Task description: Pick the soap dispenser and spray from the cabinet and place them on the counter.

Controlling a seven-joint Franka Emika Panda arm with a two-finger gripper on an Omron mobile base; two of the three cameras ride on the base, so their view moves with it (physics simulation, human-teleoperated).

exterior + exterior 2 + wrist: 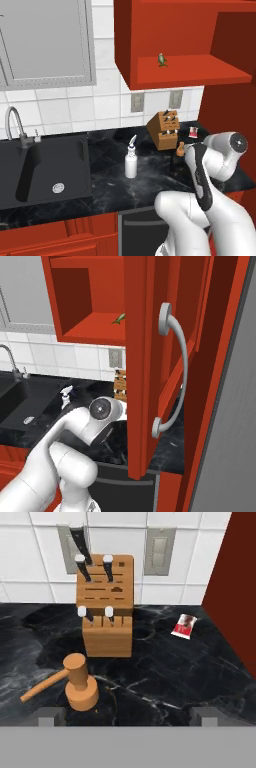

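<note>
Your 2 bottles both stand on the black worktop (107, 185) now, so the job looks close to done. The white spray (131, 159) stands upright near the sink (45, 170), well left of the knife block (164, 129). The soap dispenser (80, 684) sits just in front of that block, its tan pump top seen from above in the hand view and just left of the arm in the left base view.

Your tool (127, 717) hangs just above the dispenser with its 2 fingertips (46, 717) spread wide, 1 near the pump and the other far to its side; it holds nothing and appears to touch nothing.

The red cabinet (150, 45) stands open overhead, with 1 small green item (162, 60) on its shelf. A small red packet (183, 626) lies on the worktop beyond the block.

Your next move, by the look of it, is a straight lift away, keeping the fingertips off the pump.
</note>
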